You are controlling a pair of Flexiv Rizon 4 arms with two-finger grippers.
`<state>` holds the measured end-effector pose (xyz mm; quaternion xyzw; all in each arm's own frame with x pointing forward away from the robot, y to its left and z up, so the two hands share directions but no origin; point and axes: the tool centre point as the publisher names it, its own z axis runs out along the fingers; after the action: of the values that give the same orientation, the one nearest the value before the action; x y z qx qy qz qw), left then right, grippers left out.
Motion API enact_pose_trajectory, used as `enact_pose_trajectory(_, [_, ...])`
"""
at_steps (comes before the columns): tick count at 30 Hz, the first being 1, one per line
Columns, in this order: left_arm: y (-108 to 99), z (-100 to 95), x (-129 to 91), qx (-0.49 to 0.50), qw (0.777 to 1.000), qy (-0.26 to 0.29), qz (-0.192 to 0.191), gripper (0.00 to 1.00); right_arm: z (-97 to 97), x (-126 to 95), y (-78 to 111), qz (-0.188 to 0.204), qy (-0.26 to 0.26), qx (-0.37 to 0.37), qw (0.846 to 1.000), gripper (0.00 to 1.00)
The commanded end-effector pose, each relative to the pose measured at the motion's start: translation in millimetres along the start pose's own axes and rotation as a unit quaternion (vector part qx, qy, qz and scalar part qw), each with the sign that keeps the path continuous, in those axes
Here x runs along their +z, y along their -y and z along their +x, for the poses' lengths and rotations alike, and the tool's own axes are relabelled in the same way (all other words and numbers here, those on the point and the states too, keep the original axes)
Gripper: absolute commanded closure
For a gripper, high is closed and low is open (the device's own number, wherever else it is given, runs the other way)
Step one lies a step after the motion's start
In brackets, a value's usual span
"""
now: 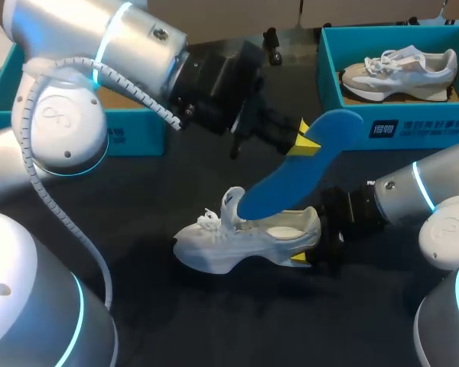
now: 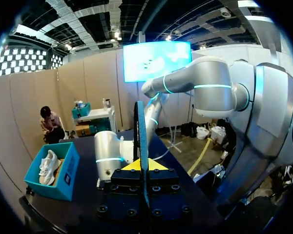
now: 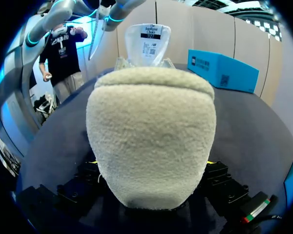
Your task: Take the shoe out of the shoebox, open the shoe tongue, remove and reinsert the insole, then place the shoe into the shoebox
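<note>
The white shoe (image 1: 229, 245) rests on the dark table (image 1: 176, 313), tongue raised. The right claw (image 1: 306, 251) clamps its heel. The blue insole (image 1: 291, 180) slants up out of the shoe's opening, its upper end pinched in the left claw (image 1: 304, 142). Well apart, behind the right arm, the teal shoebox (image 1: 344, 103) holds a second shoe (image 1: 402, 70).

- Left arm (image 1: 61, 115): rounded silver casings, cyan light rings, looped emblem on joint cap, ribbed white cable (image 1: 149, 103).
- Right arm (image 1: 444, 191): matching silver, cyan ring, black wrist.
</note>
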<state>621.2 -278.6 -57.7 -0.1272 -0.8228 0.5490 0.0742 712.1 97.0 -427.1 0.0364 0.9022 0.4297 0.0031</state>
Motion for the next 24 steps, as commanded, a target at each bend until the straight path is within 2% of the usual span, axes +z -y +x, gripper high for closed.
enact_pose_trajectory(1, [0,-0.3,1,0.0,1.0,0.0,0.0,1.0,0.3,1,0.0,0.002,0.001,0.0,1.0,1.0])
enact_pose_trajectory(10, [5,0.1,3,-0.017,1.0,0.003,0.009,1.0,0.3,1,0.0,0.002,0.001,0.0,1.0,1.0])
enact_pose_trajectory(22, [52,-15.3,6,-0.128,0.989,0.053,0.059,1.0,0.3,1,0.0,0.002,0.001,0.0,1.0,1.0])
enact_pose_trajectory(24, [61,-18.9,4,-0.158,0.983,0.052,0.08,1.0,0.3,1,0.0,0.002,0.001,0.0,1.0,1.0])
